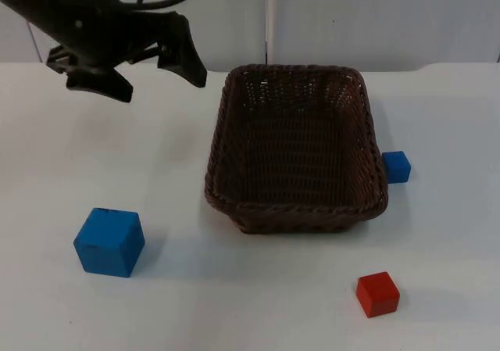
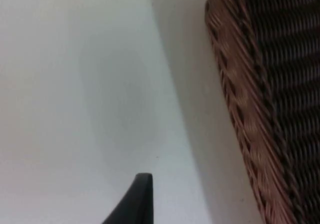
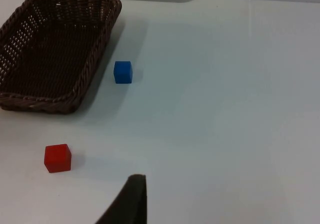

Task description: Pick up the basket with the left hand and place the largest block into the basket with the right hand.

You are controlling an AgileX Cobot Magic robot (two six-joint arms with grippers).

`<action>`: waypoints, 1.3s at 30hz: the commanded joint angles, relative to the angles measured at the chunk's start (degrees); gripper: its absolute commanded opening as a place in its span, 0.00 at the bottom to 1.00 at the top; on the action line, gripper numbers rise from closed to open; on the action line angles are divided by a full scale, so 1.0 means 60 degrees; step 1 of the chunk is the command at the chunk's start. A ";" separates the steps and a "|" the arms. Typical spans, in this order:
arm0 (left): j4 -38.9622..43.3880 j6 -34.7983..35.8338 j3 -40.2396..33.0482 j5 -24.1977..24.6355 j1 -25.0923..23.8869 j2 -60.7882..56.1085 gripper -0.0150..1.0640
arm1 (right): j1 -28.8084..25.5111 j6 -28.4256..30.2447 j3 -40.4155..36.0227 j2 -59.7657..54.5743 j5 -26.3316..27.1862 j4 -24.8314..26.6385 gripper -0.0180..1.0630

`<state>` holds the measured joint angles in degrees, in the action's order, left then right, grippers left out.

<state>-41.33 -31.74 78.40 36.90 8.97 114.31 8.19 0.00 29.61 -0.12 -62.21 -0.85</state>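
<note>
The left gripper (image 1: 160, 76) hangs spread wide beside the wicker basket (image 1: 297, 210) — grabbing the rim badly could tip it onto the small blue block (image 1: 396, 166).

white table top (image 1: 234, 304) | grey partition wall (image 1: 375, 19) behind
</note>
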 commanded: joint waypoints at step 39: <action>0.1216 0.2098 0.1748 0.0291 0.1427 0.2925 0.99 | -0.0022 0.0114 -0.0024 0.0021 0.0070 -0.0006 0.99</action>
<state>-32.92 -19.53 88.62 38.30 17.13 131.96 8.19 0.00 29.61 -0.12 -62.21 -0.85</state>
